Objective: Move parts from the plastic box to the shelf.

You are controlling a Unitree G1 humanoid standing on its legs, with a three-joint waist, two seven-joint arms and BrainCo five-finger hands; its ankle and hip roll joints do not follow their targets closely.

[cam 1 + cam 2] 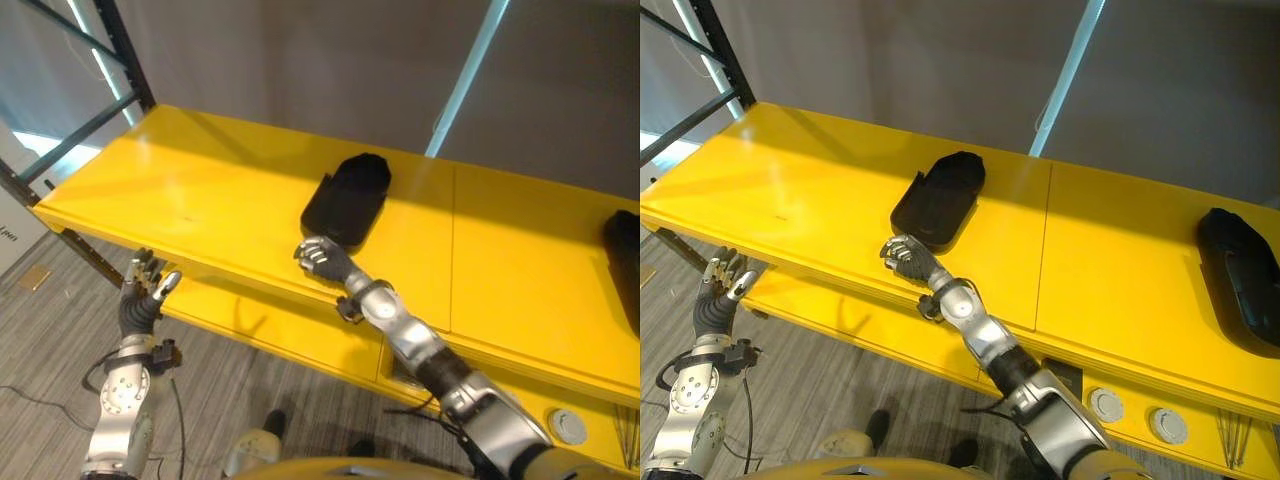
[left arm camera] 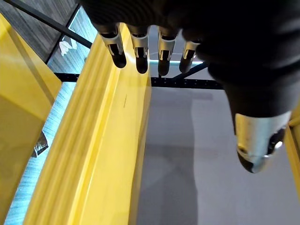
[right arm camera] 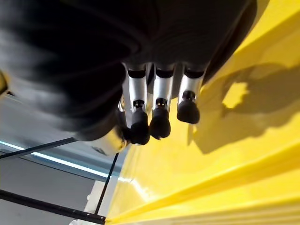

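Observation:
A black moulded part (image 1: 348, 200) (image 1: 940, 198) lies on the yellow shelf (image 1: 200, 190) near its middle. My right hand (image 1: 322, 258) (image 1: 905, 255) hovers over the shelf just in front of the part's near end, fingers (image 3: 159, 117) loosely bent and holding nothing. A second black part (image 1: 1240, 275) (image 1: 625, 255) lies at the shelf's far right. My left hand (image 1: 145, 290) (image 1: 718, 290) is held up below the shelf's front left edge, open, its fingers (image 2: 140, 51) straight and its thumb apart, empty.
A lower yellow shelf level (image 1: 280, 330) runs under the top one. A black rack upright (image 1: 125, 60) stands at the back left, with a grey wall behind. Round silver discs (image 1: 1105, 405) sit at the lower right. Grey carpet (image 1: 40, 360) covers the floor.

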